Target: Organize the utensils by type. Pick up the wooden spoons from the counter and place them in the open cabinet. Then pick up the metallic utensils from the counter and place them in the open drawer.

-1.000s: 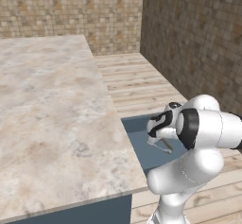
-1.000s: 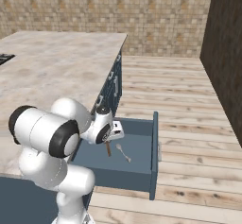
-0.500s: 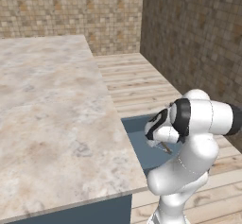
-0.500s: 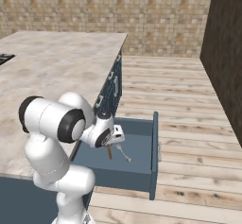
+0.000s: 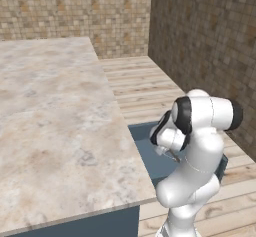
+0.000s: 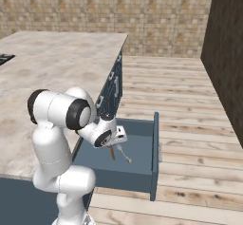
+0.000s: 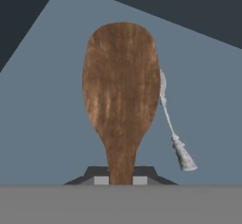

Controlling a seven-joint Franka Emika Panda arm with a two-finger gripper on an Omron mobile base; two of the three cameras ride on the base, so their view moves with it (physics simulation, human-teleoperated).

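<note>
pincer (image 7: 121,180) — clamped on dark-brown spoon (image 7: 121,95) | above open drawer (image 6: 154,148) — metal spoon (image 7: 172,128) inside

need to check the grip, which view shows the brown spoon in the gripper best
The hand view: the dark brown spoon fills the middle, handle shut between the fingertips, over the open drawer's blue bottom. The right base view shows it as a small brown sliver under the gripper. In the left base view it is a small sliver too.

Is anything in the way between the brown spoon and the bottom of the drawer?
Nothing blocks it. The pincer holds the dark brown spoon over the open drawer. The silver spoon already lies on the drawer floor, just beside the brown one.
</note>
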